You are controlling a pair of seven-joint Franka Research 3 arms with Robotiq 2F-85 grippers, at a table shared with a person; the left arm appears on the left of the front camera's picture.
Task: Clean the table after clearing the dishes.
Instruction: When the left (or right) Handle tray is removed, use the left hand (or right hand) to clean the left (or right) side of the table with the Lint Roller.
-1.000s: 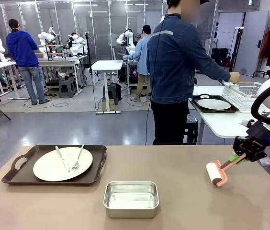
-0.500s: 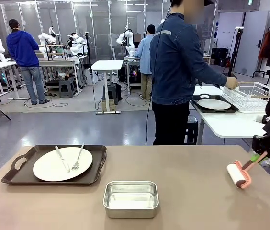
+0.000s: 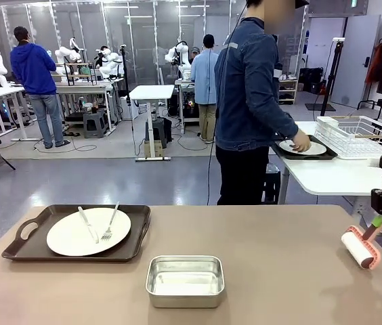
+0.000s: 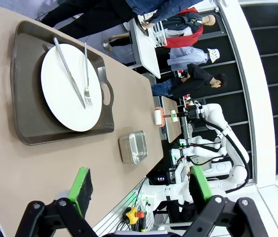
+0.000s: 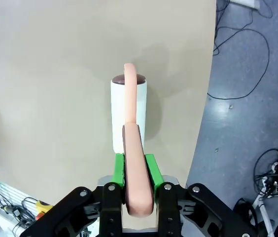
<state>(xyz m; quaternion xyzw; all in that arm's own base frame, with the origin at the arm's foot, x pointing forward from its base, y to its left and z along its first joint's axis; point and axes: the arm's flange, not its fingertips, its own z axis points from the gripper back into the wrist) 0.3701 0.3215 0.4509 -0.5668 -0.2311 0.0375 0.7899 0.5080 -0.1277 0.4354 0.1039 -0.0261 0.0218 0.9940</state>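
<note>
Two dishes are in sight. One white plate (image 3: 66, 237) lies on a dark brown tray (image 3: 139, 230) on the tabletop (image 3: 265, 257), to the left of the steel pan (image 3: 185, 281) and a little farther from the robot than the pan. A knife (image 3: 88, 224) and a fork (image 3: 111, 223) lie side by side on this plate. The tray is near the pan but does not touch it.

The other plate (image 3: 315, 148) is on a second dark tray (image 3: 326, 155) on a white side table (image 3: 320, 176), well behind the pan and to its right, beyond the far edge of the tabletop. A person (image 3: 252, 101) in a denim jacket stands there, turned toward the side table, with one hand (image 3: 301, 142) at this plate. A white wire rack (image 3: 350, 135) stands just beside the second tray.

The right claw (image 5: 134, 168) is clamped on the pink handle of a lint roller (image 5: 128, 106), and the green pads press the handle from both sides. The roller is far to the right of the pan, near the right edge of the tabletop, with its white drum pointing away from the claw. I cannot tell if the drum touches the surface.

The left claw (image 4: 140, 185) is apart and holds nothing. It hangs above the tabletop well apart from the pan, on the first tray's side of it.
</note>
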